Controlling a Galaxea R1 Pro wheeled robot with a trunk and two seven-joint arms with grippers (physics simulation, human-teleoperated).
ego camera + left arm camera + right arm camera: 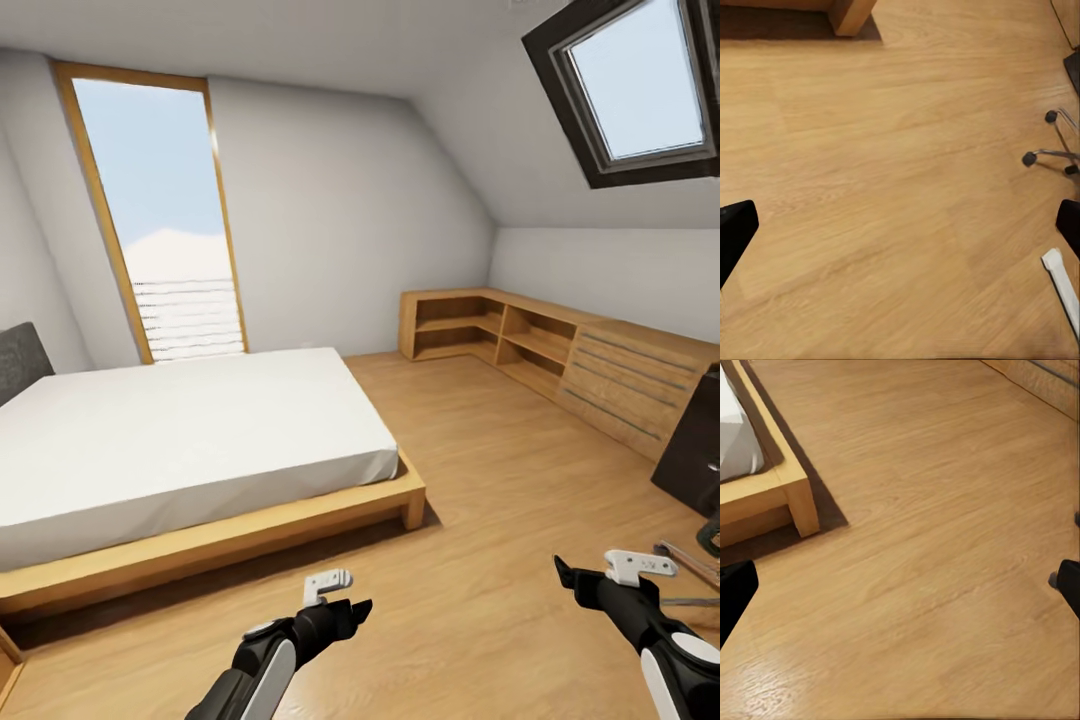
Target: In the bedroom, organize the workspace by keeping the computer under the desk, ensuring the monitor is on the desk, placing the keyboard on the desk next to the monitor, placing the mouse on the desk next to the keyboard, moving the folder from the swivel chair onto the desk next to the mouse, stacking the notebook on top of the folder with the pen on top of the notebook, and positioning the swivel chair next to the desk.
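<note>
Looking forward and down, the head view covers an attic bedroom with a wood floor (480,500). A low wooden bed (200,440) with a white mattress occupies the left half, below a tall window (165,220). A skylight (640,85) is set in the sloped ceiling at upper right. A light-wood shelf and dresser unit (560,355) runs along the right wall. At the right edge, a dark panel (695,445) is cut off by the frame; it cannot be identified. Just below it, chrome legs of the swivel chair (690,570) reach into view. The left gripper (350,605) and right gripper (570,575) hang low over bare floor, well apart from each other.

In the left wrist view, the black fingertips (735,232) stand at opposite edges of the frame, so the jaws are spread wide with nothing between them. Chair casters and chrome legs lie on the floor ahead. A bed-frame corner shows at the far edge.

In the right wrist view, the fingertips (733,596) likewise sit at opposite edges; jaws apart, nothing held. The bed corner post stands on the floor ahead.
</note>
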